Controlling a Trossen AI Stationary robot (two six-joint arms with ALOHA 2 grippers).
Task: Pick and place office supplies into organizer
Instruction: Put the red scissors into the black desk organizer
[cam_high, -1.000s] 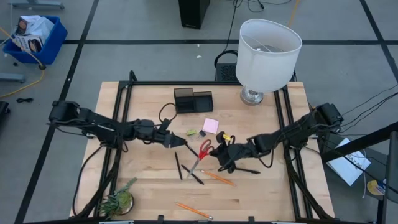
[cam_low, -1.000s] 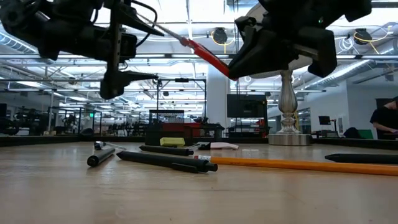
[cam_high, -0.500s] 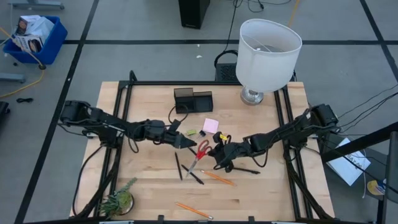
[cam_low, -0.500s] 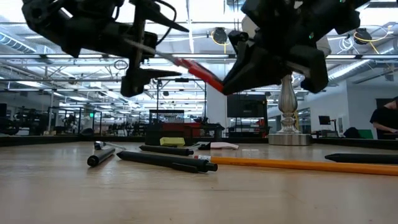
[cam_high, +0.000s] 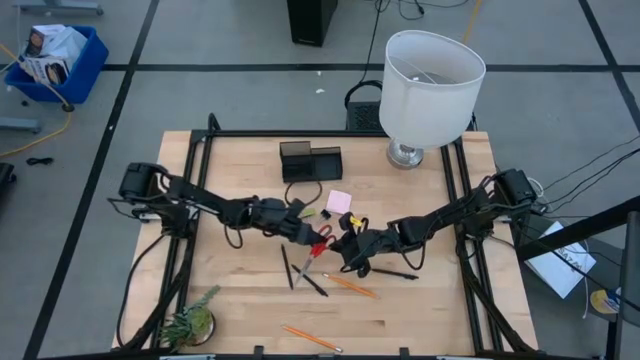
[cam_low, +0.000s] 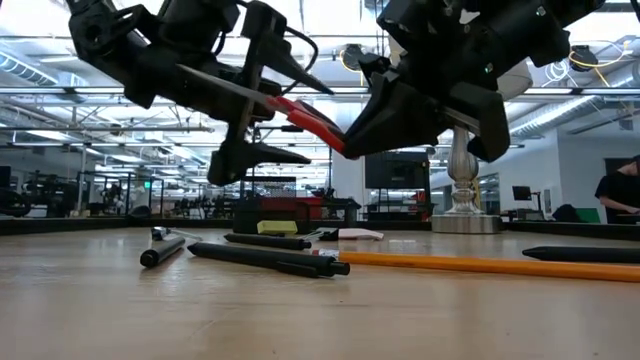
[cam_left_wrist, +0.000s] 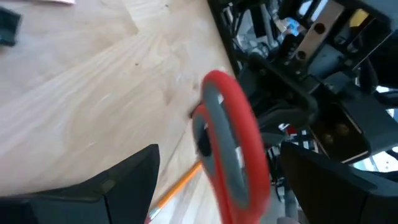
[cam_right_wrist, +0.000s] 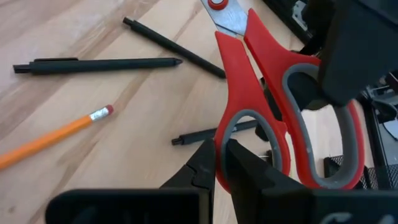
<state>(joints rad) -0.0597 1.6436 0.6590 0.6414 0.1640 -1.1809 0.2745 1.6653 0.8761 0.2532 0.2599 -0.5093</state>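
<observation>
Right gripper (cam_high: 345, 247) is clamped on the scissors (cam_high: 320, 240) mid-air above the pens, blades pointing past the wide-open left gripper (cam_high: 312, 232) straddling the handle loop, organizer (cam_high: 310, 160) well behind.

You will find no legible text, label, brand, number or sign in any view here.

Both claws meet at the scissors (cam_high: 318, 243): left claw (cam_high: 312, 234) on one side, right claw (cam_high: 347, 250) on the other. Pens (cam_high: 300, 275) lie just below them; organizer (cam_high: 310, 161) well above.
</observation>
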